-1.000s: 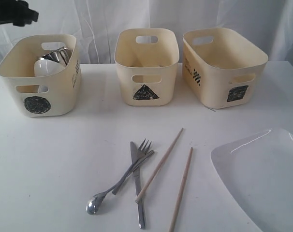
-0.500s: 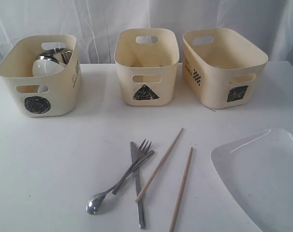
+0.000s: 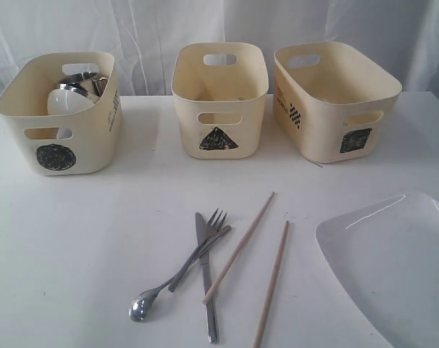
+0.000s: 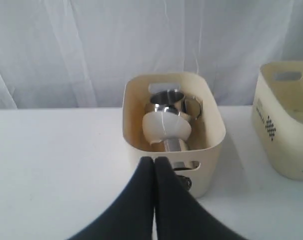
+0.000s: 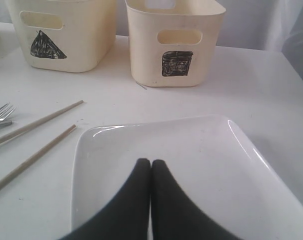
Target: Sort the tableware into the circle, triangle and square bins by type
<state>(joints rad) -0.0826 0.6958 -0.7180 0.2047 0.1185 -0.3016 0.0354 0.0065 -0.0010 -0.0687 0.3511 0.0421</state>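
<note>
Three cream bins stand in a row at the back of the white worktop. They are the circle bin on the left, the triangle bin in the middle and the square bin on the right. Each carries its black mark on the front wall.

Inside the circle bin a white bowl lies tilted against a steel mug. More steel shows beside and beneath the bowl, too hidden to name.

The cutlery lies loose on the worktop in front of the triangle bin, well apart from all three bins. The fork points its tines toward the bins. The knife runs nearly straight back from the front edge. The spoon has its bowl at the left, and its handle slants up to the right across the knife. These three pieces overlap and touch where they cross.

Just to their right lie two wooden chopsticks. The longer-looking one slants so that its near end rests over the knife. The other one lies apart from it, close to the plate. The plate is large, white and squarish and sits flat at the front right corner.

The left hand has its two dark fingers pressed together with nothing between them. It is aimed at the circle bin from the near side.

The right hand is likewise closed on nothing. Its fingertips show over the near part of the plate, and whether they touch it cannot be told.
</note>
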